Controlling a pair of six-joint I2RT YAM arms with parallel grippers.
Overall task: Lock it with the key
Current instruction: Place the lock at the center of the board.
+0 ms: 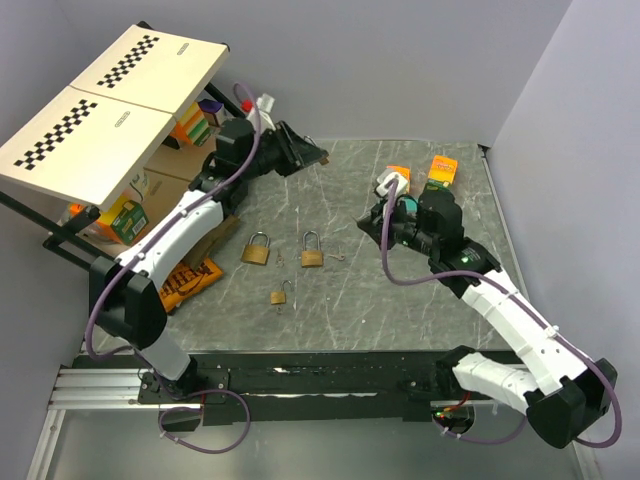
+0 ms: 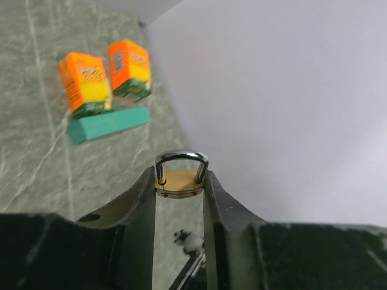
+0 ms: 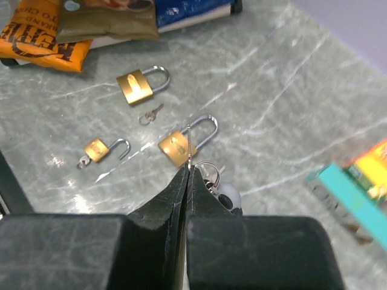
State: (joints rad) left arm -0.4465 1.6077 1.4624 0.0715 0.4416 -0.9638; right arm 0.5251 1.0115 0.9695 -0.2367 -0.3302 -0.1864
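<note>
Right gripper [image 3: 187, 172] pinches the key [image 3: 210, 175], half hidden; left gripper [image 2: 180, 185] clamps a brass padlock [image 2: 179, 178].

Robotics laboratory test cell. Evidence: two robot arms, left [image 1: 175, 235] and right [image 1: 510, 300], fixed to a metal rail [image 1: 90, 385] at the edge of a marble-patterned table [image 1: 400, 310]; plain grey partition walls [image 1: 400, 60]; checkerboard-printed boards [image 1: 110, 100] on a stand; exposed purple cables [image 1: 95, 310]
</note>
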